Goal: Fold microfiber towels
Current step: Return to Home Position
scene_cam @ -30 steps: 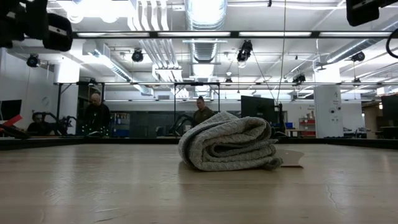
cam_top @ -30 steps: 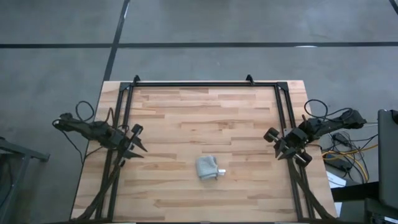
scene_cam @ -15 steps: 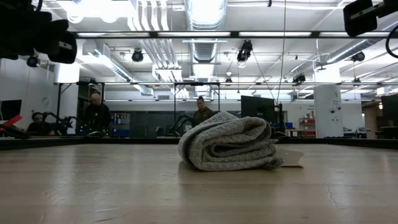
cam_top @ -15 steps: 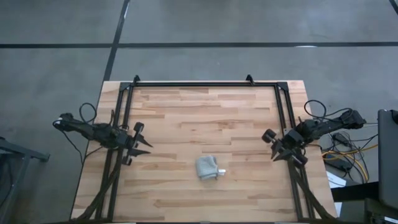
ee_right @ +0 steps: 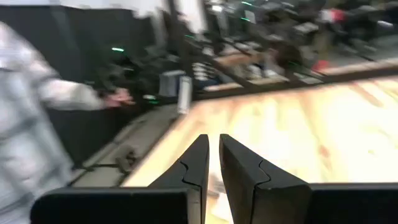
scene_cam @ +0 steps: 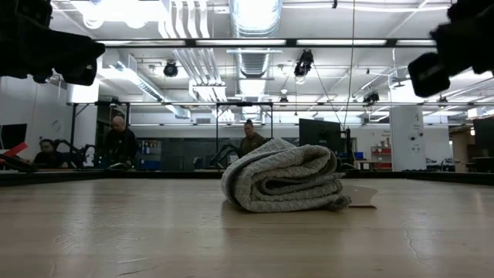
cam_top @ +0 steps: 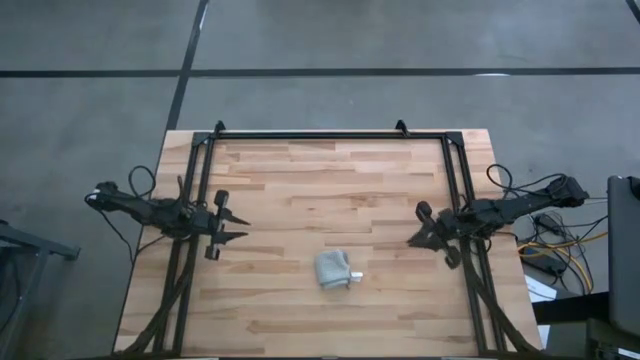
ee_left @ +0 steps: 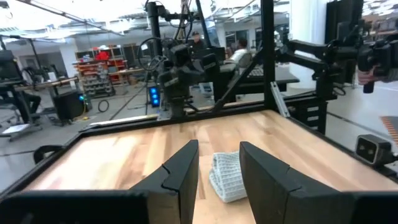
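The grey-green microfiber towel (cam_top: 332, 270) lies folded into a small thick bundle on the wooden table, near the middle of its near half. Its white tag (cam_top: 355, 275) sticks out on the right. It also shows in the low view (scene_cam: 284, 176) and the left wrist view (ee_left: 228, 176). My left gripper (cam_top: 238, 225) hovers open over the table's left side, pointing toward the towel, which shows between and beyond its fingers (ee_left: 219, 149). My right gripper (cam_top: 414, 236) hovers over the table's right side with its fingers nearly together (ee_right: 214, 140). Neither touches the towel.
A black metal frame (cam_top: 320, 135) runs along the table's far, left and right edges. Bare wood (cam_top: 330, 180) lies between the two grippers and beyond the towel. Cables (cam_top: 560, 245) lie off the right edge. A person (ee_right: 37, 124) stands beyond the table.
My left gripper has moved from the left edge toward the table's middle and turned to point level across it. My right gripper has moved from the right edge toward the table's left, nearer the towel. The towel has stayed still.
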### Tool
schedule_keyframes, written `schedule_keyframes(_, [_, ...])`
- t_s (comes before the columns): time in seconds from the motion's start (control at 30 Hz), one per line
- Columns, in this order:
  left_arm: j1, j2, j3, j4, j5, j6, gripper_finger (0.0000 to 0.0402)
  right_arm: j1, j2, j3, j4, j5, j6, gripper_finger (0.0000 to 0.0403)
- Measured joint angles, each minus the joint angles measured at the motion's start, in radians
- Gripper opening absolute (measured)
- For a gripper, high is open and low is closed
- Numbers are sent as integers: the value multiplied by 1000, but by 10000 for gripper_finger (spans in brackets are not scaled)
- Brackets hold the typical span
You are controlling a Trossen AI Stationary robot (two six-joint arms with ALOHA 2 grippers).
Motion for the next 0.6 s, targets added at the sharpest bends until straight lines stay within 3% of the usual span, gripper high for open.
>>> schedule_keyframes(0.17, [0, 11, 0, -5, -5, 52, 122, 0, -2, 0, -25, 133, -37, 38])
schedule_keyframes(0.33, [0, 25, 0, -7, -7, 74, 122, 0, -2, 0, -26, 183, -172, 38])
schedule_keyframes(0.6, [0, 36, -1, -8, -7, 73, 122, 0, 0, 0, -62, 218, -143, 38])
